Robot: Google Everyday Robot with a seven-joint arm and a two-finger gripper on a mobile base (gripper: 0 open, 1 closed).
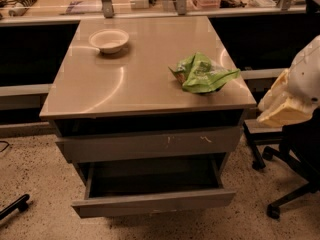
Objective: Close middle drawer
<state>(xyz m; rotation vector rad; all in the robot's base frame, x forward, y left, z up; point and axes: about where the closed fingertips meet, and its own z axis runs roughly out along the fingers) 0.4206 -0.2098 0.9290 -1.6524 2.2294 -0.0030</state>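
Note:
The middle drawer (154,204) is pulled out at the bottom of the grey cabinet. Its plain front panel faces me and its dark interior (152,176) looks empty. Above it is a grey drawer front with small white scratch marks (150,144), standing slightly out from the cabinet. My gripper (282,106) shows as a white and cream shape at the right edge. It is beside the cabinet's right side, at about tabletop height, above and to the right of the open drawer and not touching it.
On the cabinet top (125,84) stand a white bowl (109,39) at the back left and a crumpled green bag (202,74) at the right. A black office chair base (292,184) is on the floor at the right. A cluttered counter (50,4) runs behind.

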